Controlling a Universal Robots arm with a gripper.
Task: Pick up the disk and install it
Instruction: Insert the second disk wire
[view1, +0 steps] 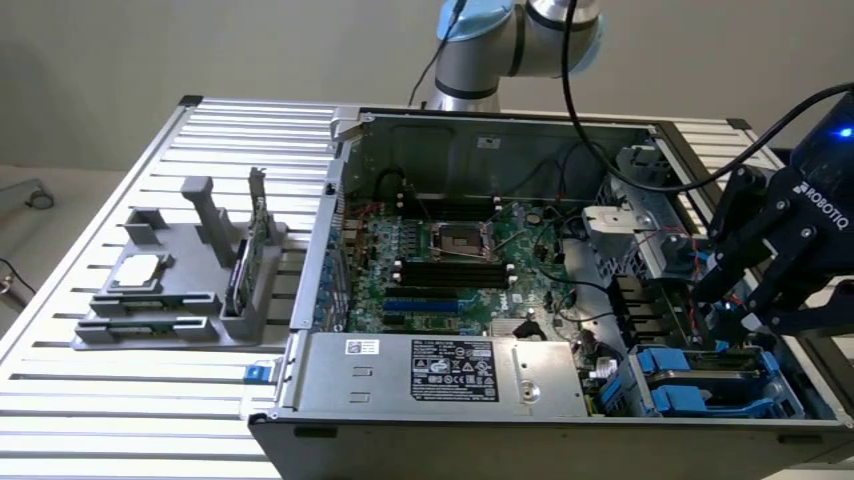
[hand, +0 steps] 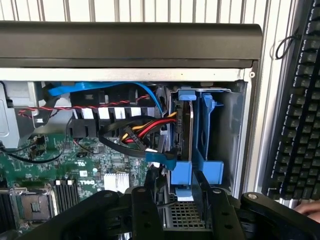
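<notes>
The disk (hand: 184, 131) stands on edge in the drive bay at the corner of the open computer case, held in its blue carrier (hand: 181, 172). In the exterior view the disk (view1: 705, 385) sits low at the case's front right. My gripper (hand: 178, 182) hangs just over the carrier's near end, with one black finger on each side of it. The jaws are open, with a thin gap to the carrier on one side. In the exterior view the gripper (view1: 731, 325) hovers right above the bay.
A second blue carrier (hand: 207, 150) sits beside the disk. Red, yellow and blue cables (hand: 145, 131) run close to the bay. The motherboard (view1: 441, 270) and power supply (view1: 441, 370) fill the case. A grey fixture (view1: 174, 290) is at the exterior view's left. A keyboard (hand: 295, 110) and a hand (hand: 307, 209) lie outside the case.
</notes>
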